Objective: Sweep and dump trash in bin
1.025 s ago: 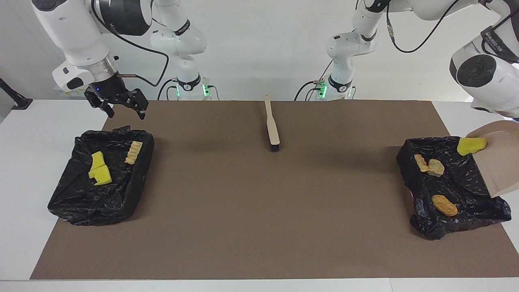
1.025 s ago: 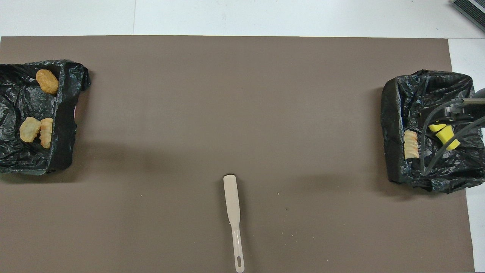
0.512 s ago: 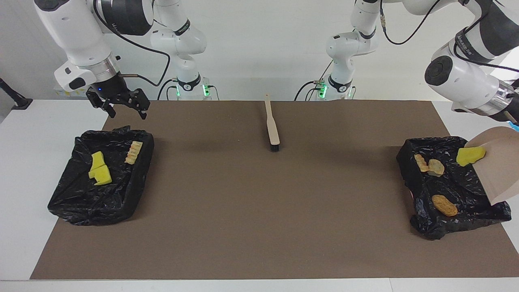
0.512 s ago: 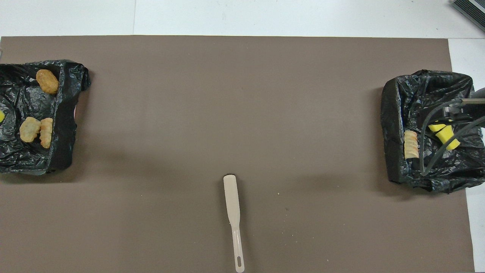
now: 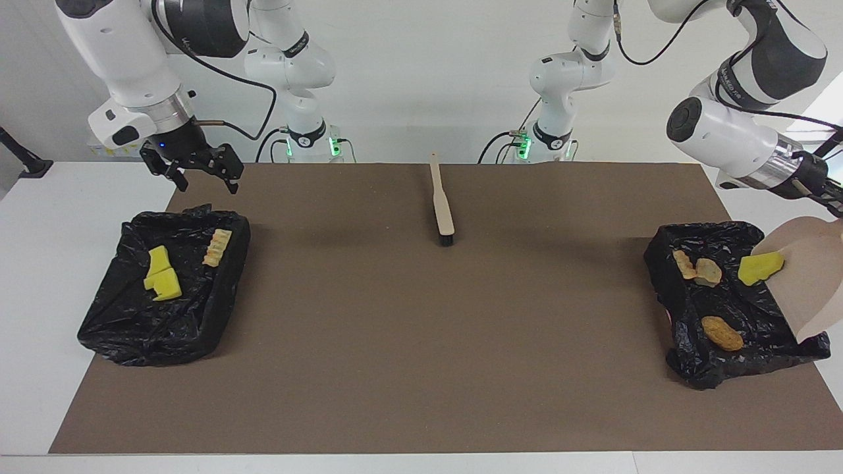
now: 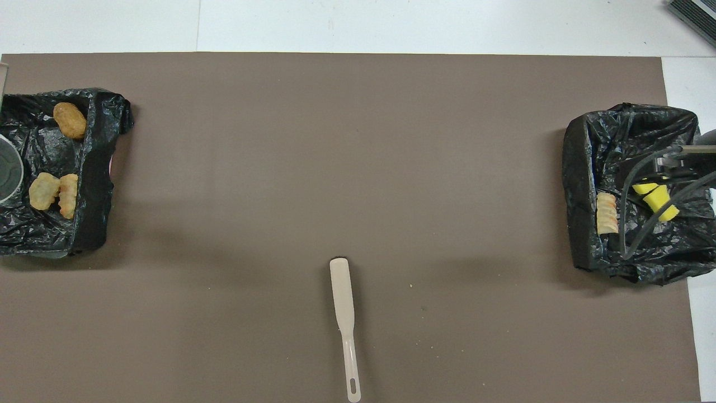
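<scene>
My left gripper (image 5: 833, 197), at the frame's edge, is shut on a beige dustpan (image 5: 809, 280) and holds it tilted over the black-lined bin (image 5: 665, 263) at the left arm's end. A yellow sponge chunk (image 5: 761, 268) is at the pan's lip, over the bin. Pastries (image 5: 698, 270) (image 5: 722, 333) lie in that bin and also show in the overhead view (image 6: 53, 191) (image 6: 70, 120). My right gripper (image 5: 201, 178) is open and empty, raised beside the other black-lined bin (image 5: 132, 329). That bin holds yellow sponge chunks (image 5: 163, 276) and a pastry (image 5: 217, 247).
A beige brush (image 5: 442, 204) with black bristles lies on the brown mat (image 5: 421, 342) midway between the arm bases; it also shows in the overhead view (image 6: 344, 313). In the overhead view the right arm's cables cross the bin (image 6: 582, 184) at its end.
The left arm has lowered and tilted the dustpan further. The yellow sponge chunk has slid down its lip toward the bin. The right arm has not moved.
</scene>
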### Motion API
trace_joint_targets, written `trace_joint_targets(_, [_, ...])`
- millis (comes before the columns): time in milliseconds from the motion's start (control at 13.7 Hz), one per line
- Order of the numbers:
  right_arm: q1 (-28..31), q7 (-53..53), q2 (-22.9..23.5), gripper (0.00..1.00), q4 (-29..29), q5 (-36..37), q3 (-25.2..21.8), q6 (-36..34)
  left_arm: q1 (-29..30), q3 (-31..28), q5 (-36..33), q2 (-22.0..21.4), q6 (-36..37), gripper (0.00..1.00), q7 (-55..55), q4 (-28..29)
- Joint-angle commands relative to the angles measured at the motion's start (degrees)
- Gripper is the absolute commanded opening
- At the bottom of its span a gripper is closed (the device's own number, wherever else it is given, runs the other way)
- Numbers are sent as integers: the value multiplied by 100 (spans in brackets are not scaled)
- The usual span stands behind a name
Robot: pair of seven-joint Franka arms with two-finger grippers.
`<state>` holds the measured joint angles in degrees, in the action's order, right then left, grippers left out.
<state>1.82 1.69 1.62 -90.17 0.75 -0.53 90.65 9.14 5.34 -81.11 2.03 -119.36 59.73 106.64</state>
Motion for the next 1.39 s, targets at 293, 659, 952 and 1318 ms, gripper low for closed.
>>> trace_joint_targets(293, [20,51,-100,100,-124,-84,18,40,-61,2,-291,-291,299,0,-172,339])
trace_joint_targets(659, [20,51,-92,100,-124,-84,18,40,-149,-7,-300,-326,300,0,-445,498])
trace_joint_targets(952, [29,51,-100,100,-133,-84,18,40,-149,-7,-362,-229,299,0,-410,305])
trace_joint_targets(1318, [29,51,-100,100,-132,-84,18,40,-219,11,129,-194,300,0,378,-160])
